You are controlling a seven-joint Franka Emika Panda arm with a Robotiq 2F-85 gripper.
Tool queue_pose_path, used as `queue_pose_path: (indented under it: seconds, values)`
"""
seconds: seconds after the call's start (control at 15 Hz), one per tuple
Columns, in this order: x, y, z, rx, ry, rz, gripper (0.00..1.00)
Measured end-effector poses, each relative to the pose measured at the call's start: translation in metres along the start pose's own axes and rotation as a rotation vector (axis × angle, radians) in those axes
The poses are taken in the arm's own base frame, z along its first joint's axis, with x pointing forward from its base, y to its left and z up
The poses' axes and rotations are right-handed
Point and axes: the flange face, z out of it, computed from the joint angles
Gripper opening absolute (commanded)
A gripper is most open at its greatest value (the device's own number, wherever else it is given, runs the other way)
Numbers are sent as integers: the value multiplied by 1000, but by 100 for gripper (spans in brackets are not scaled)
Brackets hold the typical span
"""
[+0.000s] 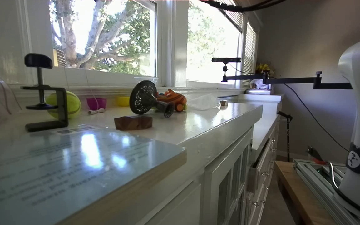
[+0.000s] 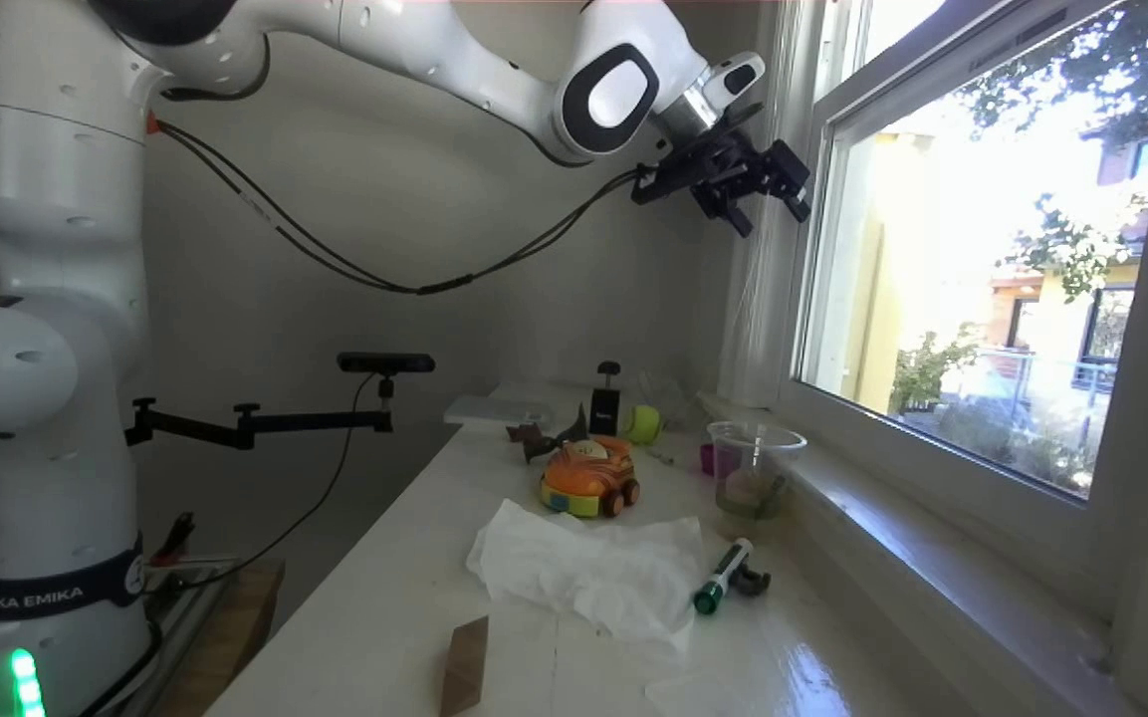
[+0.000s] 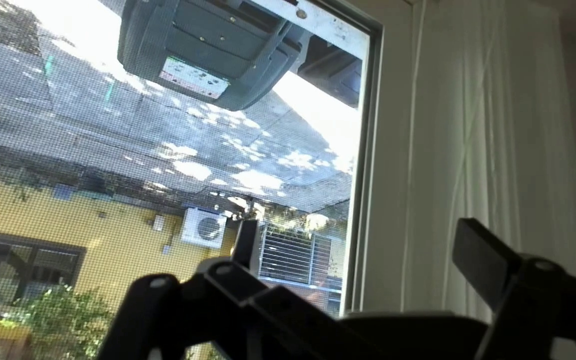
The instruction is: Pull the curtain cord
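hanging in the upper right of the frame in an exterior view, the black gripper (image 2: 771,217) leans down at a slant by the window (image 2: 982,249). the white arm (image 2: 494,80) reaches across the top of that frame to it. the gripper's two fingers (image 3: 485,265) are spread wide apart and have hold of nothing. in the wrist view they poke up from the bottom, one near the middle and one on the right. two thin curtain cords (image 3: 410,150) run down the right side of that frame, and low down they show in the gap between the fingertips. i cannot tell if the cords are truly between the fingers or just behind them. in an exterior view two cords come down in the left part of the frame, in front of the window, and little white cord ends (image 1: 96,111) lie on the white counter (image 1: 173,131), just in front of a pink cup (image 1: 102,102). a yellow-green ball (image 1: 74,104) sits to the left, behind a black clamp (image 1: 63,106). an orange toy car (image 2: 588,478) stands in the middle of the frame in an exterior view, with a crumpled white sheet (image 2: 583,568) below it. to the right of the sheet are a green and white marker (image 2: 723,578) and, higher up, a see-through cup (image 2: 768,458). a brown piece (image 2: 464,667) lies at the bottom.
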Motion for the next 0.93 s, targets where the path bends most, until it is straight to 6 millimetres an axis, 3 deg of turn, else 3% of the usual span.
queue_pose_path:
  seconds: [0.27, 0.4, 0.67, 0.93]
  values:
    - [19, -28, -21, 38, 38, -19, 100]
    - [28, -33, -27, 43, 58, -25, 100]
    - [37, -24, -31, 30, 79, -19, 100]
    - [37, -10, -21, 10, 73, -7, 100]
